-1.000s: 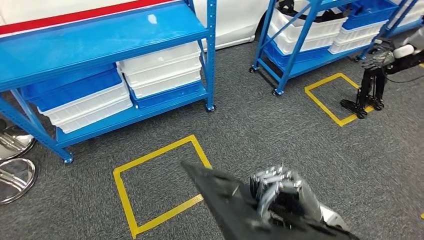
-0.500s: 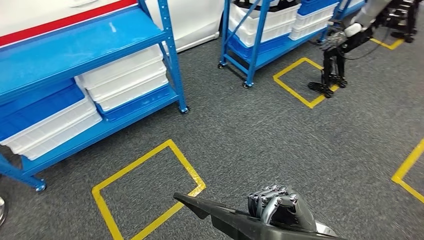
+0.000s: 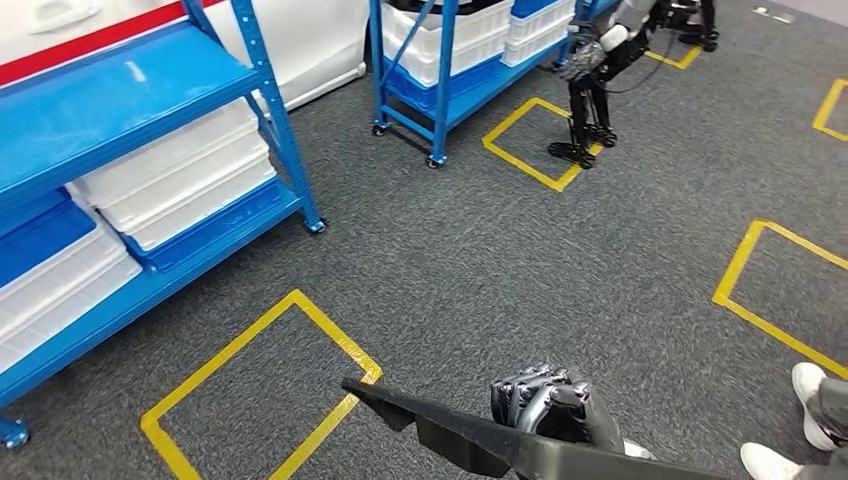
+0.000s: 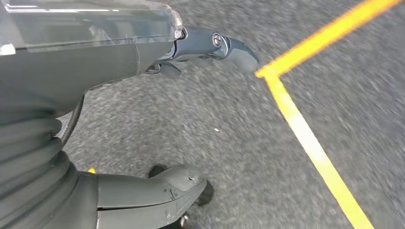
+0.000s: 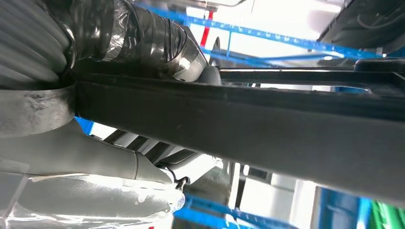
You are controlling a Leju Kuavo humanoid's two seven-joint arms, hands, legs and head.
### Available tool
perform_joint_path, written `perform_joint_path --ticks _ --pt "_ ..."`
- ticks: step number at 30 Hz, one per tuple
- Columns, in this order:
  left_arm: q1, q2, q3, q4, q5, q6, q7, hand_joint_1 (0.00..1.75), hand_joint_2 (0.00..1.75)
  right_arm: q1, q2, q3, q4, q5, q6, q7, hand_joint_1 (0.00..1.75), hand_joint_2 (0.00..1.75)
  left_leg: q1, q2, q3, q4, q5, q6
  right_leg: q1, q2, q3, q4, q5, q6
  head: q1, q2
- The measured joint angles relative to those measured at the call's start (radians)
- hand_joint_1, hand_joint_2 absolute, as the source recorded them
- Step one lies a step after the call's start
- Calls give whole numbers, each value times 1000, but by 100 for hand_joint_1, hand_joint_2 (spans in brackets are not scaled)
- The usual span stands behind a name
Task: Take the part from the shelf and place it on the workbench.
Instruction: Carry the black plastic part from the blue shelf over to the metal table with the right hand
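Black and flat, the part (image 3: 470,440) is seen in the head view held well above the grey carpet floor (image 3: 560,270), gripped by the right hand (image 3: 545,405), whose fingers (image 3: 520,398) are curled over its upper edge. Blue shelf racks (image 3: 130,110) with white bins (image 3: 175,185) are noted beyond, yellow tape squares (image 3: 255,390) on the floor, another robot (image 3: 590,80) by the far rack, and a person's white shoes (image 3: 815,390) nearby.

In the left wrist view, the left hand (image 4: 143,119) is recorded above the carpet, fingers (image 4: 219,45) spread apart, nothing held.

In the right wrist view, the part (image 5: 267,119) is seen clamped between thumb and fingers (image 5: 148,43).
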Motion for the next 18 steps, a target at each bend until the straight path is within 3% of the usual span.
perform_joint_path --ticks 2,4,5,7,9,11,12,14,15,16,18 --pt "-3 2 -1 0 -11 -13 -5 0 175 -20 2 1 -4 -2 -9 3 171 175 -5 20 5 3 -7 -11 9 -35 38 -80 18 -13 0 0" --pt "-6 4 -3 0 -17 -26 -7 0 175 -36 3 1 -8 -8 -12 4 171 175 -7 43 7 4 -11 -22 14 -20 34 -88 17 -26 0 0" --pt "-9 5 -4 0 -18 -30 -6 0 175 -42 4 1 -11 -10 -13 2 171 175 -5 39 7 8 -17 -27 13 -9 33 -90 20 -32 0 0" --pt "-14 7 -6 0 -18 -33 0 0 175 -60 4 2 -18 -18 -13 -1 171 175 1 -11 -12 57 -54 -36 10 14 32 -96 25 -46 0 0" --pt "-9 10 -6 0 -17 -31 15 0 175 -79 4 2 -23 -33 -11 -2 171 175 5 -68 -70 184 -121 -39 10 39 31 -96 27 -54 0 0" --pt "-3 13 -6 0 -18 -31 37 0 175 -86 4 -1 -24 -52 -3 0 171 175 5 -81 -128 298 -154 -40 12 66 31 -94 27 -57 -1 0" --pt "-1 14 -6 0 -21 -31 48 0 175 -87 4 -5 -24 -61 4 1 171 175 5 -82 -137 307 -142 -39 13 80 32 -92 26 -57 -1 0" --pt "0 14 -6 0 -28 -32 68 0 175 -90 4 -13 -22 -74 16 4 171 175 7 -96 -102 210 -67 -36 13 107 34 -88 25 -55 -1 0" --pt "1 14 -6 0 -31 -33 75 0 175 -91 4 -16 -20 -78 20 5 171 175 8 -119 -76 143 -33 -33 14 120 35 -86 23 -52 0 0" --pt "2 14 -6 0 -32 -34 79 0 175 -91 4 -18 -18 -80 22 7 171 175 9 -140 -51 84 -11 -31 14 133 32 -82 22 -48 0 0" --pt "4 14 -6 0 -32 -35 86 0 175 -91 4 -23 -14 -82 23 11 171 175 8 -161 -33 38 -7 -25 13 156 23 -77 24 -37 0 0"
